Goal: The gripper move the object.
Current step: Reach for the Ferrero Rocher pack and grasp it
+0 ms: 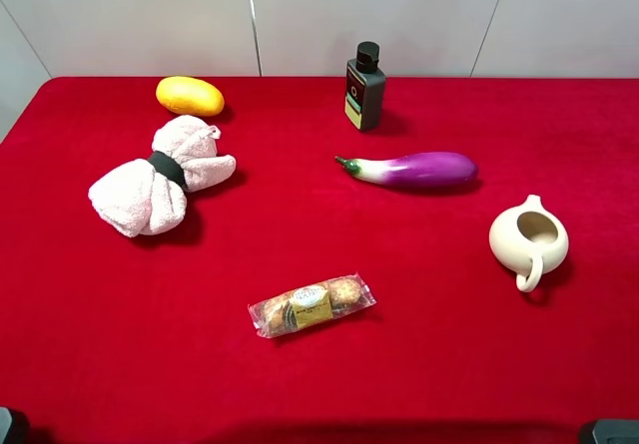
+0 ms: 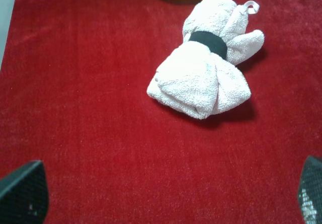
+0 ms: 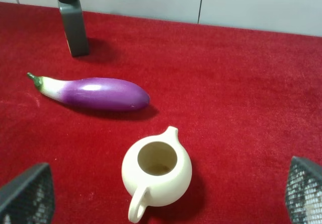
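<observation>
The chocolate packet lies near the tabletop's front edge, apart from the released left pincer and right pincer; the eggplant lies nearer the far edge.

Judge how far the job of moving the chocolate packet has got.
Nothing looks done: the packet lies flat on the cloth, untouched. Nothing is in hand: the left gripper and right gripper are open and empty, neither at the packet. Left: reach, grasp, move it.

High overview — two nearer wrist views
</observation>
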Action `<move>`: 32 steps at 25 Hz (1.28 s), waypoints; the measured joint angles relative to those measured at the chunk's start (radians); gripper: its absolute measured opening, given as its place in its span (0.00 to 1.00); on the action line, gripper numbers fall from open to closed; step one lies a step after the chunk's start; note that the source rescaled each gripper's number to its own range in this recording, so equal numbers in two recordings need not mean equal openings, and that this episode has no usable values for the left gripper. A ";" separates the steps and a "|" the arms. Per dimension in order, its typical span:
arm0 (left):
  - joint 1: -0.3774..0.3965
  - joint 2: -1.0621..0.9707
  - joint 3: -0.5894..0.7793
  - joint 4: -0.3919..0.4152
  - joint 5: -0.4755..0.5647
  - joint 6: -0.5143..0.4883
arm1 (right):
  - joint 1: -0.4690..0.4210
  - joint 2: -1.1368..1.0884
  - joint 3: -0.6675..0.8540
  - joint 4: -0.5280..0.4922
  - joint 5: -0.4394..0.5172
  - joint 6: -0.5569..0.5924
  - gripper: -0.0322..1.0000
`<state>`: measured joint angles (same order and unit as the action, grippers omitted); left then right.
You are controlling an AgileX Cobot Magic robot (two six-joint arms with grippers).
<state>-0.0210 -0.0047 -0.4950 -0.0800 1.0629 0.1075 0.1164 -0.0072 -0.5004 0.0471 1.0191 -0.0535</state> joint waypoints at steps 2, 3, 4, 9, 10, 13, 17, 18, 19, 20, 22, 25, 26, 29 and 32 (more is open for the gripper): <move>0.000 0.000 0.000 0.000 0.000 0.000 | 0.000 0.000 0.000 0.000 0.000 0.000 1.00; 0.000 0.000 0.000 0.000 0.000 0.000 | 0.000 0.000 0.000 0.000 0.000 0.000 1.00; 0.000 0.000 0.000 0.000 0.000 0.000 | 0.000 0.000 0.000 0.000 0.000 0.000 1.00; 0.000 0.000 0.000 0.000 0.000 0.000 | 0.000 0.000 0.000 0.000 0.000 0.000 1.00; 0.000 0.000 0.000 0.000 0.000 0.000 | 0.000 0.000 0.000 0.000 0.000 0.000 1.00; 0.000 0.000 0.000 0.000 0.000 0.000 | 0.000 0.000 0.000 0.010 0.000 0.000 1.00; 0.000 0.000 0.000 0.000 0.000 0.000 | 0.000 0.002 -0.002 0.033 0.000 -0.008 1.00; 0.000 0.000 0.000 0.000 0.000 0.000 | 0.000 0.011 -0.010 0.033 0.000 -0.012 1.00; 0.000 0.000 0.000 0.000 0.000 0.000 | 0.000 0.029 -0.022 0.034 -0.001 -0.017 1.00; 0.000 0.000 0.000 0.000 0.000 0.000 | 0.000 0.049 -0.034 0.034 -0.001 -0.023 1.00; 0.000 0.000 0.000 0.000 0.000 0.000 | 0.000 0.108 -0.071 0.034 -0.002 -0.037 1.00; 0.000 0.000 0.000 0.000 0.000 0.000 | 0.000 0.201 -0.125 0.034 -0.004 -0.066 1.00; 0.000 0.000 0.000 0.000 0.000 0.000 | 0.000 0.234 -0.142 0.034 -0.004 -0.087 1.00; 0.000 0.000 0.000 0.000 0.000 0.000 | 0.000 0.322 -0.178 0.036 -0.004 -0.167 1.00; 0.000 0.000 0.000 0.000 0.000 0.000 | 0.003 0.397 -0.198 0.060 -0.003 -0.246 1.00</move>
<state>-0.0210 -0.0047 -0.4950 -0.0800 1.0629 0.1075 0.1198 0.3901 -0.6984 0.1075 1.0159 -0.2992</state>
